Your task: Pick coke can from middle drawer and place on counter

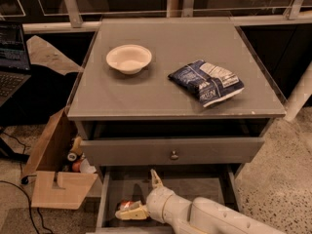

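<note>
Gripper [130, 211] sits by shiny red coke can [125, 204] in grey middle drawer [202, 185].

End effector [129, 212] sits low in the middle drawer [190, 184], left of centre. Its arm [219, 218] is cut off by the bottom edge.
Coke can [125, 204] is mostly hidden behind the end effector, with only a red sliver showing. Contact not discernible.
Middle drawer front is out of frame, and its rear lies in shadow under the knob drawer [170, 151].
Laptop [12, 57] is cropped at the left edge.
</note>
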{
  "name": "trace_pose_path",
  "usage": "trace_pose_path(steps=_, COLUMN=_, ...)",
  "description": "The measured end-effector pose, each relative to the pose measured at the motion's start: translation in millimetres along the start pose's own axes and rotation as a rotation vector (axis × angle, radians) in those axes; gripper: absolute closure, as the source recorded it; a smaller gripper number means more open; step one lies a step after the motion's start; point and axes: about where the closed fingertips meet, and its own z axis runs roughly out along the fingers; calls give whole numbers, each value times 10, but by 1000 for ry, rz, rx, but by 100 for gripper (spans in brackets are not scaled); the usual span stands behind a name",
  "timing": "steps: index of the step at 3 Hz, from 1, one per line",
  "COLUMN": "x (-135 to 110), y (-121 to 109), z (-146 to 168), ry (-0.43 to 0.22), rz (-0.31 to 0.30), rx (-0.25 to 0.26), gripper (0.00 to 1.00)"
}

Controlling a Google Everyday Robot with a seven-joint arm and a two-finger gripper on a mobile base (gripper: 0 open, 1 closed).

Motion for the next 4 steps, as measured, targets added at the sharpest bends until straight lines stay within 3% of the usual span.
trace_pose_path(steps=2, x=310, y=-244, z=239, ry=-67, rz=4, rx=35, gripper=0)
trace_pose_path(steps=4, x=668, y=-303, z=419, ry=-85, rz=38, rx=25, gripper=0)
